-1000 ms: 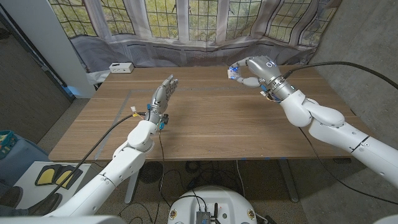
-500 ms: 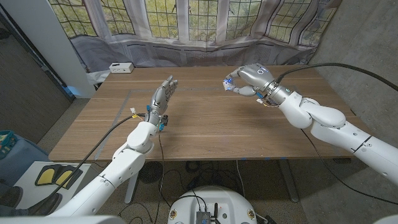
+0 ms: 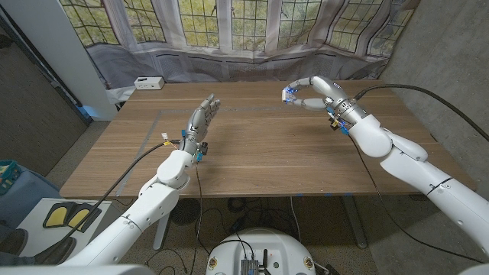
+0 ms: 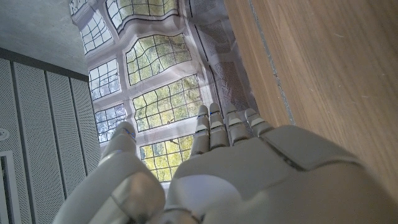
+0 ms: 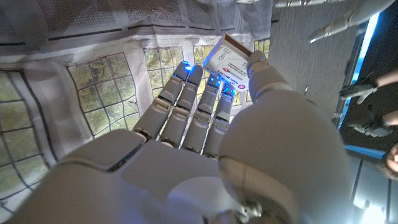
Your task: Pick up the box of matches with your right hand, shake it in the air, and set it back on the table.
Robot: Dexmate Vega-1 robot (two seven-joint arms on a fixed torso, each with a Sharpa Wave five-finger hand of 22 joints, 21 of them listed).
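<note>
Right hand (image 3: 309, 92) is up in the air over the far right part of the wooden surface (image 3: 252, 145), at about 1 o'clock from the surface's middle. It pinches the box of matches (image 3: 289, 93) between thumb and fingertips, clear of the wood. In the right wrist view the right hand (image 5: 205, 124) has its fingers (image 5: 186, 93) bent toward the thumb, their tips at the edge of the box of matches (image 5: 229, 61), thumb pressed on the box's face. Box is white with a brown edge, tilted; there is small red and dark print on the label (too small and blurred to read; no brand legible). Blue light glows on the fingertips.

Left hand (image 3: 200, 121) stands over the left half of the surface, around 10 o'clock from the middle, fingers straight and pointing toward the far edge, nothing in it. Left wrist view shows the left hand (image 4: 217, 168) the same way, fingers extended side by side, thumb apart, wood grain beside it.

A small white device (image 3: 148, 82) sits at the far left corner, 11 o'clock, well apart from both hands. Leaded windows (image 3: 229, 19) and a grey curtain run behind the surface.
</note>
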